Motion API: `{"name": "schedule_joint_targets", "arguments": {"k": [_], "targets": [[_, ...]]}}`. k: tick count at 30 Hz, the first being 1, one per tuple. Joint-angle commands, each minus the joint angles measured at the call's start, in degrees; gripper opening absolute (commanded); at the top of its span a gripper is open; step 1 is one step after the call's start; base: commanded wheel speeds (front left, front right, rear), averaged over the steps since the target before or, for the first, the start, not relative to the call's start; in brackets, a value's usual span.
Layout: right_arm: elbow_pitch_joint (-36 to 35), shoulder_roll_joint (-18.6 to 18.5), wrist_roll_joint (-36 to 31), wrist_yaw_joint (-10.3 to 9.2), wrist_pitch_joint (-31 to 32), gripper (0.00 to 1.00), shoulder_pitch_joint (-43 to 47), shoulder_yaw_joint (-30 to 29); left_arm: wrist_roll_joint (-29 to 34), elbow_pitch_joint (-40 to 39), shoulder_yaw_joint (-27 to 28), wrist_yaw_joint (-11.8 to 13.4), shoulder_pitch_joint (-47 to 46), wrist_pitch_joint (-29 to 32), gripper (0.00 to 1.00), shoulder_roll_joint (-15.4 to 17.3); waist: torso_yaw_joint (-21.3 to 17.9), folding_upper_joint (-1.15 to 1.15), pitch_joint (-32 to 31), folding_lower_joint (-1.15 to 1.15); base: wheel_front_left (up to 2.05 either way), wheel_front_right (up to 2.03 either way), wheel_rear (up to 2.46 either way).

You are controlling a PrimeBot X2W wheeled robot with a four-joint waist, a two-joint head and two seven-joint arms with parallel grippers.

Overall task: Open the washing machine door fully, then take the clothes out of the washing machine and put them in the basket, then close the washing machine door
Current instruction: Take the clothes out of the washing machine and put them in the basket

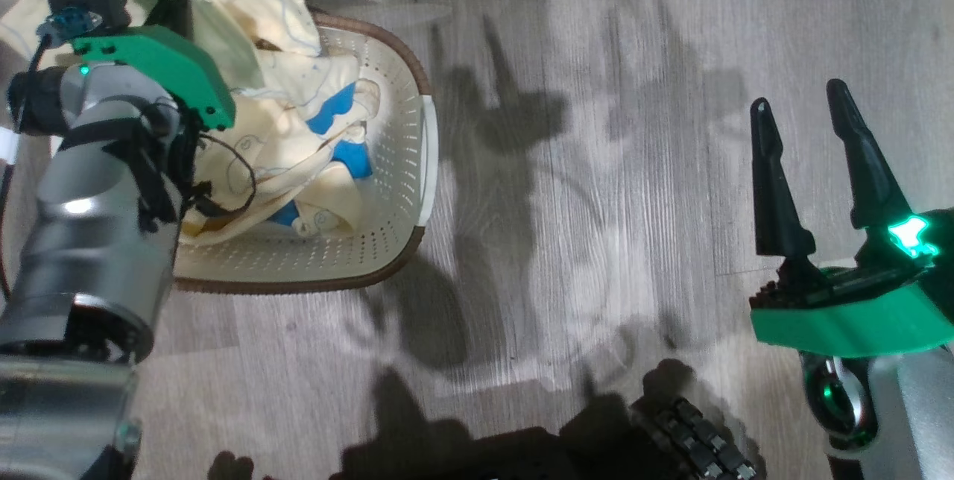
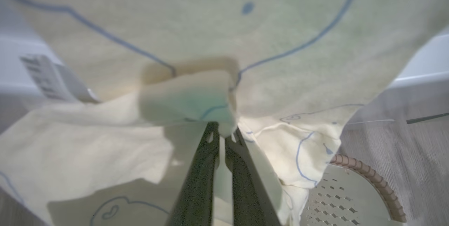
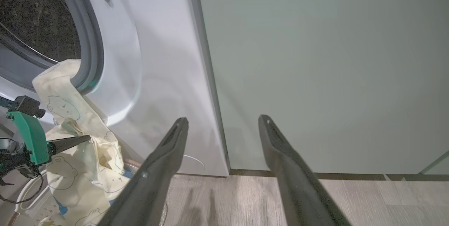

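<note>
Clothes (image 1: 298, 115) are seen draped from the drum lip of the washing machine (image 3: 158, 61) down into the basket (image 1: 395, 167), the long axis running from machine to basket. A fold is pinched between the closed fingers of the left hand (image 2: 222, 133), just above the basket. The right hand (image 1: 797, 100) is held wide open and empty, well apart over the wood floor (image 1: 596, 204), facing a pale green cabinet (image 3: 315, 61). The left is plainly nearer; the trailing end looks due to be drawn clear of the drum.
</note>
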Motion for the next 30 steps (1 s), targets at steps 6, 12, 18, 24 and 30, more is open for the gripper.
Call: {"name": "schedule_joint_targets", "arguments": {"k": [6, 12, 18, 24, 30], "targets": [[-1.46, 0.24, 0.17, 0.2, -0.54, 1.0, 0.82, 0.18, -0.38, -6.07, 0.47, -0.67, 2.96, -0.76, 0.0, 0.54, 1.4, 0.0, -0.47, 0.0, 0.0, 0.0, 0.0], [-1.43, 0.25, -0.11, 0.2, -0.54, 1.0, 0.92, -0.15, 0.84, -15.13, 0.26, -0.19, 10.12, -0.77, 0.0, -1.42, 2.96, 0.0, -1.24, 0.0, 0.0, 0.0, 0.0], [-1.31, 0.1, -0.4, 0.2, -0.54, 1.0, 1.07, -0.37, 2.3, -26.43, 0.58, 0.02, 18.25, -0.77, 0.0, -2.85, 4.3, 0.0, -2.35, 0.0, 0.0, 0.0, 0.0], [-1.24, -0.88, -0.86, 0.2, -0.54, 1.0, 1.73, -0.99, 3.64, -38.7, 1.37, 0.41, 26.51, -0.77, 0.0, -4.85, 6.26, 0.0, -4.19, 0.0, 0.0, 0.0, 0.0], [-1.32, -2.35, -1.4, 0.2, -0.54, 1.0, 2.66, -1.93, 4.82, -50.68, 1.19, 0.56, 34.43, -0.77, 0.0, -7.16, 9.3, 0.0, -7.1, 0.0, 0.0, 0.0, 0.0]]}}
